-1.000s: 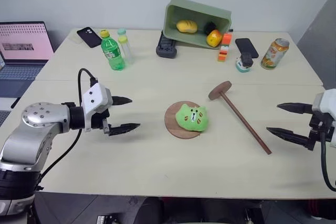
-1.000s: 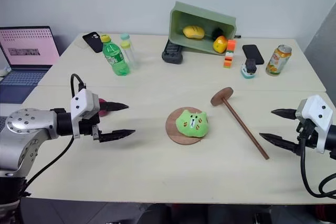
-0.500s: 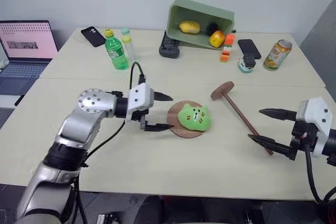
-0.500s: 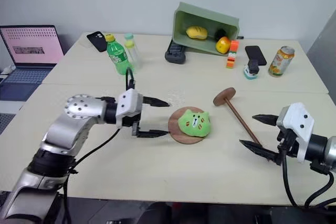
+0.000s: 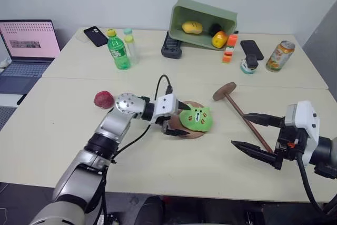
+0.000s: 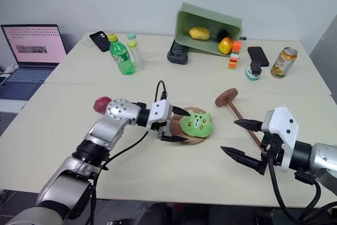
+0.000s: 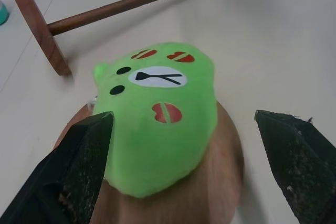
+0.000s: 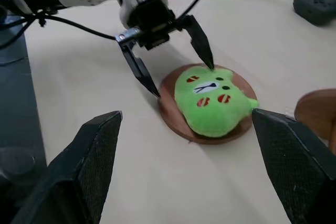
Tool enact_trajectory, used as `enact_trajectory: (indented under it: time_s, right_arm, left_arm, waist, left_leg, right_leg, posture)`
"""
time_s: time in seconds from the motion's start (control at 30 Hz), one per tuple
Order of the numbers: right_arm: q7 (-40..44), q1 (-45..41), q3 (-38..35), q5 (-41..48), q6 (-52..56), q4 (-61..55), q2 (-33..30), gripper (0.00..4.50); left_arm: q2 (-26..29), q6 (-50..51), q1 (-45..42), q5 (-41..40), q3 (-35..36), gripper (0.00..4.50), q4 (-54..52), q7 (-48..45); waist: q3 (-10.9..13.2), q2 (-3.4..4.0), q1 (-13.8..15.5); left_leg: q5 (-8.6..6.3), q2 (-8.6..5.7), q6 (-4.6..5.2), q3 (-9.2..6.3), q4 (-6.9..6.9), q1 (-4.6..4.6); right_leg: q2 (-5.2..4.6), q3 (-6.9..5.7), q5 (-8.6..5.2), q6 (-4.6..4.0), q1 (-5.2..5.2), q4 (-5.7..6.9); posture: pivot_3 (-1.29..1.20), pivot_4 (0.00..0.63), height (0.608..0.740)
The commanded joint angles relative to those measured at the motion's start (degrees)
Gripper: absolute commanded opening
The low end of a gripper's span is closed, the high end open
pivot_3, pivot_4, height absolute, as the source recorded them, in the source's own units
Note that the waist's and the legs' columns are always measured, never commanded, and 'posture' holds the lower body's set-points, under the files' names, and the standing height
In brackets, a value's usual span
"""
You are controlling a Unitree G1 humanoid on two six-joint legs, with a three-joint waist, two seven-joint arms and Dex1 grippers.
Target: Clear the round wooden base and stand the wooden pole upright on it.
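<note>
**Desk:** What sits on the base (image 5: 185, 131), and why does that matter to you?

**Caption:** A green plush toy (image 5: 196, 118) lies on the disc at mid-surface and covers its centre, so your pole cannot stand there until the toy is lifted off. Only the near, far and left rim of the base shows around it.

**Desk:** Where is your left hand (image 5: 178, 117)?

**Caption:** At the toy's left side, fingers spread wide, one tip at the toy's upper edge and the other low by the base's rim. In the left wrist view the two fingers bracket the toy with nothing between them yet gripped. It looks set to close on the toy, which should squash softly, so take a deep bite.

**Desk:** And the pole (image 5: 243, 117)?

**Caption:** Lying flat to the right of the base, well apart from it, its disc end pointing toward the far side and its thin end toward your right hand (image 5: 253, 136). That hand hangs just beside the rod's near end, mostly open and empty, apparently waiting its turn.

**Desk:** Anything else near?

**Caption:** A red ball (image 5: 103, 99) lies left of your arm; bottles (image 5: 120, 50), a can (image 5: 277, 56) and a tipped green bin (image 5: 202, 16) stand at the far edge, clear of the work.
</note>
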Motion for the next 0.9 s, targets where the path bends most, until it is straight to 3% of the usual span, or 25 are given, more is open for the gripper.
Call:
enact_trajectory:
  time_s: [0.03, 0.07, 0.3, 0.57, 0.77, 0.9]
  right_arm:
    - [-1.14, -0.72, -0.21, 1.97, -0.42, -1.47, -1.04, 4.08]
    - [-1.32, -0.77, -0.12, 2.13, -0.48, -1.51, -1.18, 4.08]
    - [-1.7, -1.39, 1.46, 0.75, -1.46, -1.42, -2.19, 4.11]
    - [-1.14, -1.83, 3.32, -1.18, -2.91, -0.7, -2.78, 4.11]
    - [0.39, -2.82, 5.03, -3.67, -4.76, 0.84, -3.01, 4.11]
    - [1.57, -5.57, 7.66, -4.43, -6.29, 2.81, -2.59, 4.11]
  left_arm:
    - [-2.12, -1.81, -2.23, 0.77, 0.31, 4.5, 2.88, 0.69]
    - [-2.63, -2.3, -2.41, 1.07, 0.31, 4.5, 3.51, 0.84]
    - [-5.85, -5.09, -3.47, 2.86, 0.88, 3.16, 8.29, 3.3]
    - [-5.91, -2.71, -2.43, -0.34, 2.99, 1.73, 4.7, 2.46]
    - [-2.5, 1.65, 1.33, -2.83, 8.2, 0.51, -4.88, 6.04]
    - [1.39, 5.88, 4.72, -4.33, 16.24, 0.02, -11.53, 13.87]
  waist:
    - [0.0, 0.0, 0.02]
    - [0.0, 0.0, 0.02]
    - [0.0, -0.01, 0.06]
    - [0.0, -0.02, 0.04]
    - [0.0, -0.02, -0.04]
    - [0.0, -0.02, -0.48]
  left_leg:
    - [0.0, -0.01, 0.0, 0.0, 0.0, 0.0]
    - [0.0, -0.01, 0.0, -0.01, 0.0, 0.0]
    - [0.0, -0.37, 0.01, -0.11, 0.0, 0.0]
    - [0.0, -0.44, 0.01, -0.23, 0.0, 0.0]
    - [0.0, -0.41, 0.01, -0.28, 0.0, 0.01]
    - [0.0, -0.2, 0.0, -0.3, -0.01, 0.04]
  right_leg:
    - [0.0, 0.0, 0.0, 0.0, 0.0, 0.0]
    - [0.0, -0.02, 0.0, 0.0, 0.0, 0.0]
    - [-0.04, -0.03, 0.0, 0.0, 0.0, 0.01]
    - [-0.09, -0.03, -0.01, 0.01, 0.01, 0.02]
    - [-0.1, -0.01, -0.01, 0.02, 0.0, 0.01]
    - [-0.08, 0.02, -0.01, 0.01, -0.01, 0.04]
  posture:
    - [0.0, 0.15, 0.74]
    - [0.0, 0.15, 0.74]
    - [0.0, 0.15, 0.74]
    - [0.0, 0.15, 0.74]
    - [0.0, 0.15, 0.74]
    - [0.0, 0.15, 0.74]
